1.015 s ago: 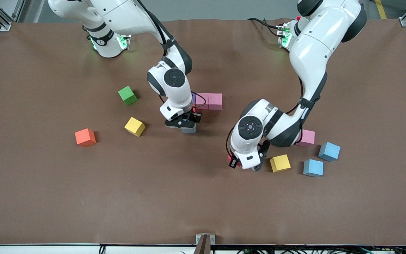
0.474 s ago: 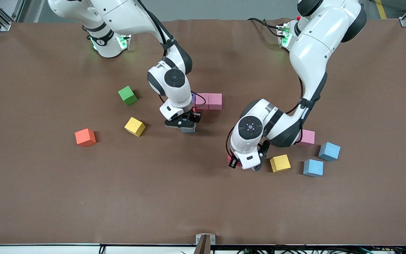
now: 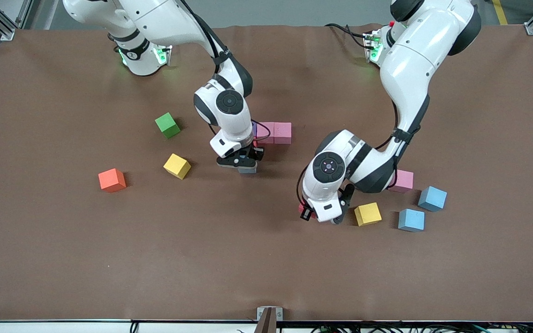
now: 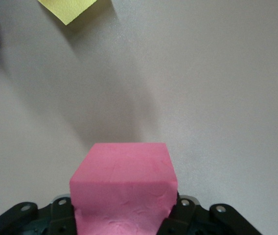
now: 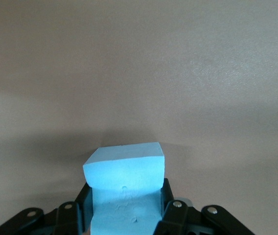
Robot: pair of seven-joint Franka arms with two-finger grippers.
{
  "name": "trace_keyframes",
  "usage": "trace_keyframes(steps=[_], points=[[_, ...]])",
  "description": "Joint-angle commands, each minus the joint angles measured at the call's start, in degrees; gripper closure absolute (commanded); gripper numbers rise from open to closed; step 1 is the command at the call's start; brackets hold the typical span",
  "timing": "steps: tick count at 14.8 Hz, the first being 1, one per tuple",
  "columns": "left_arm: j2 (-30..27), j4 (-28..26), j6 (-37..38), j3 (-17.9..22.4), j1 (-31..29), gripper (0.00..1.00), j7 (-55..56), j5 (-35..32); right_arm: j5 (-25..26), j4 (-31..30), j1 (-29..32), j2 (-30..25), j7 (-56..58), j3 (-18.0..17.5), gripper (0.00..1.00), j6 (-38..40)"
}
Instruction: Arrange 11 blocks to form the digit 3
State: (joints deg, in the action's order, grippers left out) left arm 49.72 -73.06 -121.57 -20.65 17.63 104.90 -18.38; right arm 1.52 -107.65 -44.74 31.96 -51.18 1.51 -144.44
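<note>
Front view: both my grippers loaded, nothing moved

Wide bare table (image 3: 229, 259) lies nearer the camera. My right gripper (image 3: 247, 167) clamps a blue cube (image 5: 124, 188), low, just nearer the camera than the pink row (image 3: 281, 132). My left gripper (image 3: 315, 213) clamps a pink cube (image 4: 124, 188) beside the yellow cube (image 3: 367, 213). Same pose as a second ago.

purple block (image 3: 253, 129) mostly hidden by right arm
</note>
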Motion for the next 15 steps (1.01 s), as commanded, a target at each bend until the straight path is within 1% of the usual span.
trace_keyframes(steps=[1, 8, 10, 13, 14, 15], points=[[-1.0, -0.5, 0.1, 0.0, -0.1, 0.56, -0.1, -1.2, 1.5, -0.5, -1.0, -0.8, -2.2, 0.5, 0.98, 0.6], [-0.9, -0.4, 0.1, 0.0, -0.2, 0.56, -0.2, -1.2, 1.5, -0.4, -1.0, -0.7, -2.3, 0.5, 0.98, 0.6], [-0.9, -0.4, 0.1, 0.0, -0.2, 0.56, -0.2, -1.2, 1.5, -0.4, -1.0, -0.6, -2.2, 0.5, 0.95, 0.6], [-0.9, -0.4, 0.1, 0.0, -0.2, 0.56, -0.2, -1.2, 1.5, -0.2, -1.0, -0.6, -2.3, 0.5, 0.71, 0.6], [-0.9, -0.4, 0.1, 0.1, -0.2, 0.56, -0.2, -1.2, 1.5, -0.1, -1.0, -0.5, -2.3, 0.5, 0.58, 0.6], [-0.9, -0.4, 0.0, 0.1, -0.2, 0.56, -0.2, -1.2, 1.5, 0.2, -0.9, -0.5, -2.3, 0.5, 0.01, 0.6]])
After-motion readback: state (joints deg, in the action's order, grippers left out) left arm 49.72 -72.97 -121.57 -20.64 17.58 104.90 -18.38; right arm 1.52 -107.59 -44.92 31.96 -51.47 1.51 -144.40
